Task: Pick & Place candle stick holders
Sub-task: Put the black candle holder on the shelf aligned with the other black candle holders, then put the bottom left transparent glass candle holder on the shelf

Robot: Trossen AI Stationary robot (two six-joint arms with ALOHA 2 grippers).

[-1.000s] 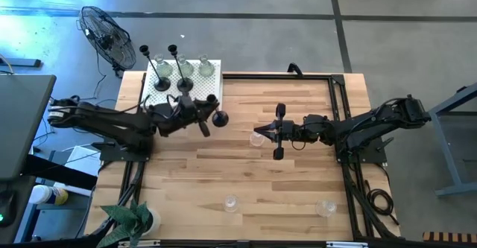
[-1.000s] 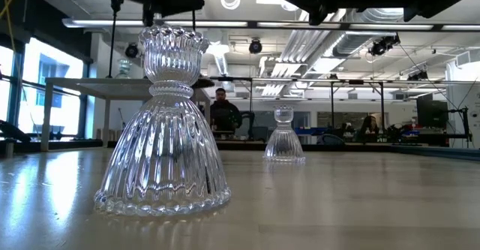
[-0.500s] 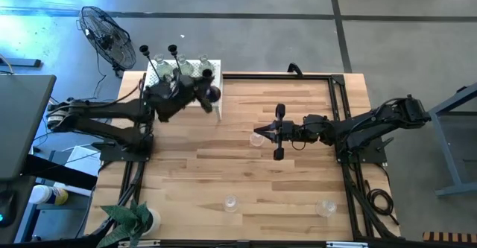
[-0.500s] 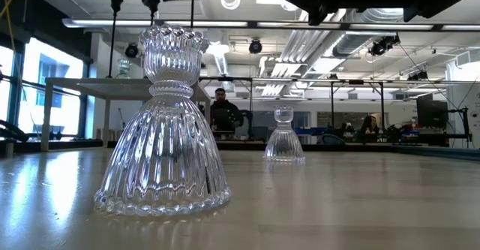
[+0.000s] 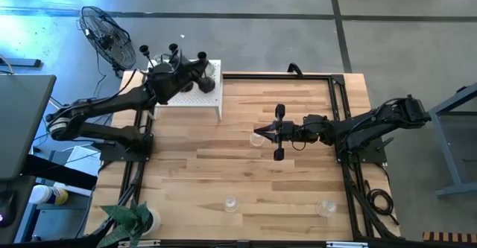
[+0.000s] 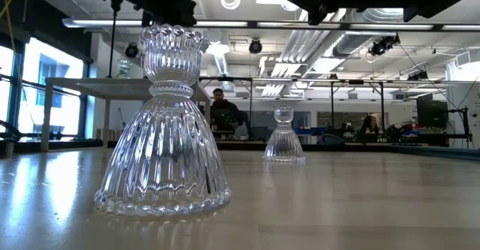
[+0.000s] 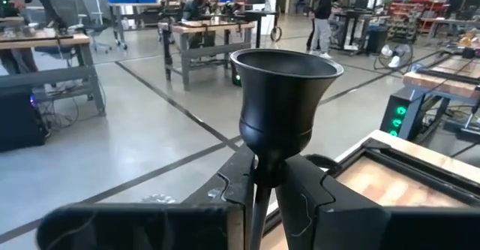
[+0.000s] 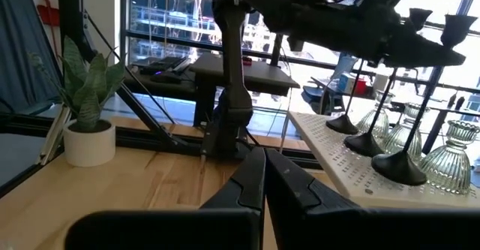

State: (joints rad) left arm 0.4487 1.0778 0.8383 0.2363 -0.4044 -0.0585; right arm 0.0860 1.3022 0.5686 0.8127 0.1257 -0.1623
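My left gripper (image 5: 197, 71) is over the white perforated stand (image 5: 195, 100) at the table's far left. It is shut on a black candle stick holder whose cup top (image 7: 285, 85) shows in the left wrist view and whose round base (image 5: 207, 86) is over the stand's top. Two more black holders (image 8: 346, 124) and clear glass ones (image 8: 450, 156) stand on that stand by their bases. My right gripper (image 5: 262, 133) is shut and holds nothing; it hovers mid-table by a small glass holder (image 5: 257, 138). My left gripper pinches the black holder's thin stem (image 7: 262, 181) just under the cup, between its two fingers (image 7: 304, 197). The fingers come in level and lie across the stem. The holder stays upright; whether its base (image 8: 399, 167) touches the stand's top I cannot tell.
A black wire-cage fan (image 5: 104, 33) stands on the floor beyond the far left corner. Two glass holders (image 5: 229, 203) (image 5: 326, 207) stand near the table's near edge, and a potted plant (image 5: 133, 220) stands at the near left corner. A black frame (image 5: 339, 91) rims the table's right part.
My left gripper has swung from the table beside the stand toward the far left edge and up. It has carried the black holder upright from the tabletop to over the white stand. My right gripper has kept still.
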